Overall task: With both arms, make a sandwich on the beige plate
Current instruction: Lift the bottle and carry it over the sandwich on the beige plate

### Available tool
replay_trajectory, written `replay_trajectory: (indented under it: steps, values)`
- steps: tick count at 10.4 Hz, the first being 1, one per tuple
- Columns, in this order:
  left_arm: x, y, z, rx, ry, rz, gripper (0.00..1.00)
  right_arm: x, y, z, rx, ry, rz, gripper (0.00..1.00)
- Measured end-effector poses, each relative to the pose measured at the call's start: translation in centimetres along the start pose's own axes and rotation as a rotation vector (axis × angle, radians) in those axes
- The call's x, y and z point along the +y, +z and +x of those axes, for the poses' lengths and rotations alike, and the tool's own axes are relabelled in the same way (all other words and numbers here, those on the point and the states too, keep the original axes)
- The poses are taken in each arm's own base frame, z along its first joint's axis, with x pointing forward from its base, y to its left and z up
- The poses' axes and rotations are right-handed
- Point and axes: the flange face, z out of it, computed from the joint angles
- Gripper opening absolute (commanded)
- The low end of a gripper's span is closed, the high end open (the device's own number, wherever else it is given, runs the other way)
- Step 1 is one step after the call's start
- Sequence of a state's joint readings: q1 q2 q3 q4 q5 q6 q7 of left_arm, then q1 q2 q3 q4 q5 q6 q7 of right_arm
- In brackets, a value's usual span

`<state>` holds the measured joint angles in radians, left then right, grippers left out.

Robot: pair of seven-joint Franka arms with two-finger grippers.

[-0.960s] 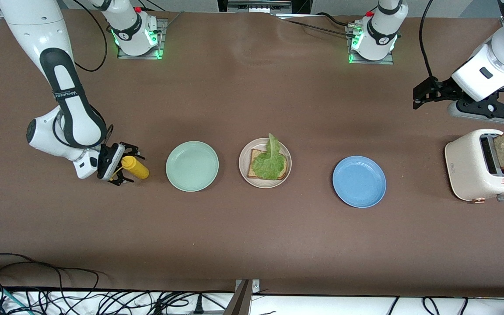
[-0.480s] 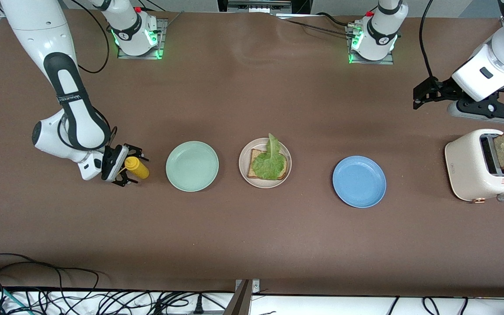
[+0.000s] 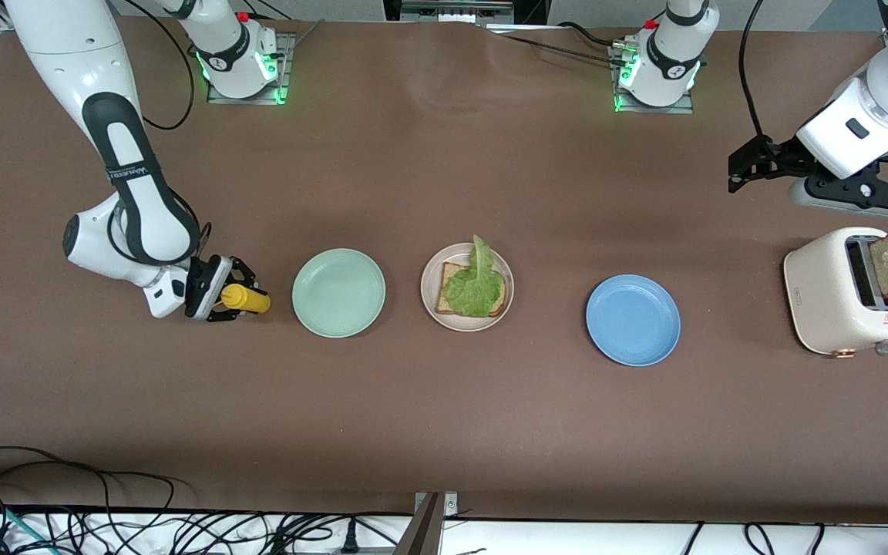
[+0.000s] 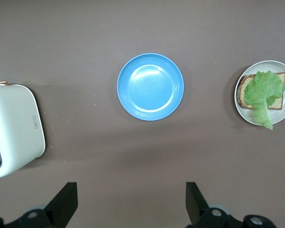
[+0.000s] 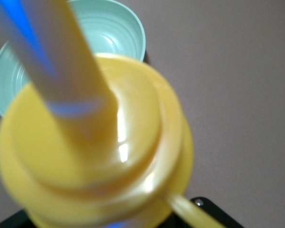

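My right gripper [image 3: 234,295] now pinches the yellow plastic squeeze bottle [image 3: 247,298], tipped more upright than a second ago, beside the mint green plate [image 3: 338,292]. Sauce comes next, I judge. My left gripper [image 4: 129,205] waits, spread. The open sandwich [image 3: 474,290] sits on the beige plate [image 3: 430,278].

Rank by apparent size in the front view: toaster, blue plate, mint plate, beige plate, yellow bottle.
1. Toaster
2. Blue plate and mint plate, look alike
3. Beige plate
4. Yellow bottle, partly hidden by the right pincer
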<state>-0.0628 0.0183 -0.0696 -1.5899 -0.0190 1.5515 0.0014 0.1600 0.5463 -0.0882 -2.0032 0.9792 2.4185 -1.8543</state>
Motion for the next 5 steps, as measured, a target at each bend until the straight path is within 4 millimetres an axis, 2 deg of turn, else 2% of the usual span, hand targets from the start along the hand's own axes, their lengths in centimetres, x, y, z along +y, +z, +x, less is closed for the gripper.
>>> replay_trajectory:
  steps: [2,5]
  values:
    - [0.0,0.0,0.0,0.000,0.000,0.000,1.00,0.3,-0.2,2.3,-0.044,-0.004,0.000,0.00]
    - [0.0,0.0,0.0,0.000,0.000,0.000,1.00,0.2,-1.6,7.8,-0.187,0.060,-0.026,0.00]
